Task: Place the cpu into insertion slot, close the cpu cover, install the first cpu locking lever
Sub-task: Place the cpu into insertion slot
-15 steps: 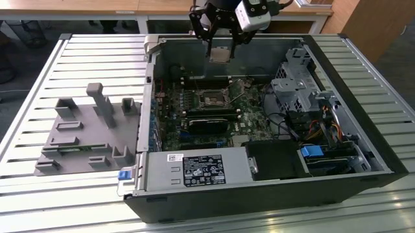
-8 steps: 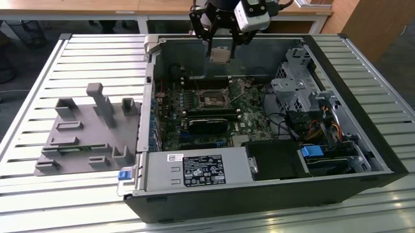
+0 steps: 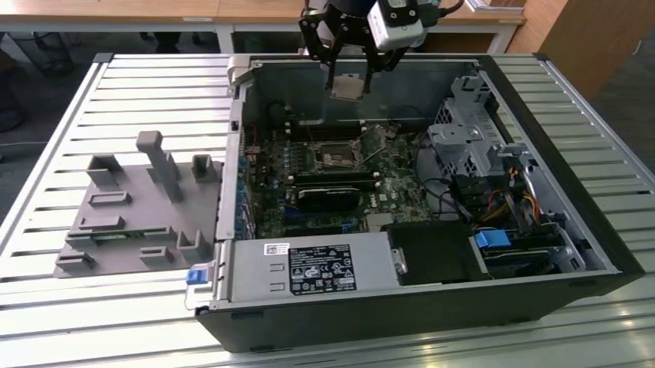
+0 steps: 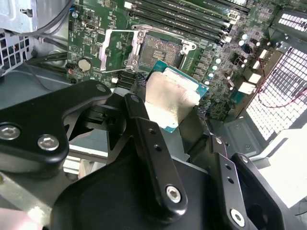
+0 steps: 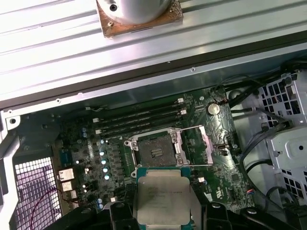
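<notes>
Gripper fingers are narrowed on two opposite edges of the cpu. It hangs in the air over the open case, near the far wall in the exterior view, well apart from the slot. Slot contacts are exposed, with the cover swung open beside it. Faint print on the cpu top, not legible. White printed label on the power supply at the case's near edge.

Tabletop: silver metal, ribbed in long slats. Carries three items: an open black computer case on the exterior view's right, a grey moulded fixture just beside it on the left, and a round metal part on a copper base beyond the case's far wall.
</notes>
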`<move>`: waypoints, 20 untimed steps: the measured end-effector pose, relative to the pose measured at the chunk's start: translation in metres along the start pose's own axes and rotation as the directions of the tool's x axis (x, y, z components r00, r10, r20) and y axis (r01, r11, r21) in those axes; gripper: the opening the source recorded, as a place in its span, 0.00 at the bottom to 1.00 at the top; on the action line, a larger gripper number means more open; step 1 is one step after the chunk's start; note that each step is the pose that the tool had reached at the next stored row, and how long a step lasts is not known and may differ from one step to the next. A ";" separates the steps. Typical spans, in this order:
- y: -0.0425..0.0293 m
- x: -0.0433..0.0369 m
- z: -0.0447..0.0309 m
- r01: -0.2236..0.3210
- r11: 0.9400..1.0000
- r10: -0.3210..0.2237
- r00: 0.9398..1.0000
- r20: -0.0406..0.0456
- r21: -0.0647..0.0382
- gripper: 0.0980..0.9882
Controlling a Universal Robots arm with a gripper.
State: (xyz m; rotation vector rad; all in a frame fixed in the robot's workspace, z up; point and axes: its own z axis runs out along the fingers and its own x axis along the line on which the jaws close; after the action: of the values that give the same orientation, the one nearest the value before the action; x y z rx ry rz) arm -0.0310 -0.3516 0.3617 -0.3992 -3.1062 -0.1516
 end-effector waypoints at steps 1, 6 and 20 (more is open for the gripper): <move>0.0000 0.0000 0.0000 -0.005 1.000 0.005 1.000 0.001 0.000 0.48; 0.0000 0.0000 0.0001 -0.030 1.000 0.030 1.000 0.003 0.001 0.48; 0.0000 0.0000 0.0003 -0.099 0.995 0.099 0.995 0.011 0.002 0.48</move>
State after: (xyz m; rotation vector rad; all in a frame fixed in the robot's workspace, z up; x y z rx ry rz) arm -0.0310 -0.3516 0.3615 -0.5539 -3.0880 -0.1459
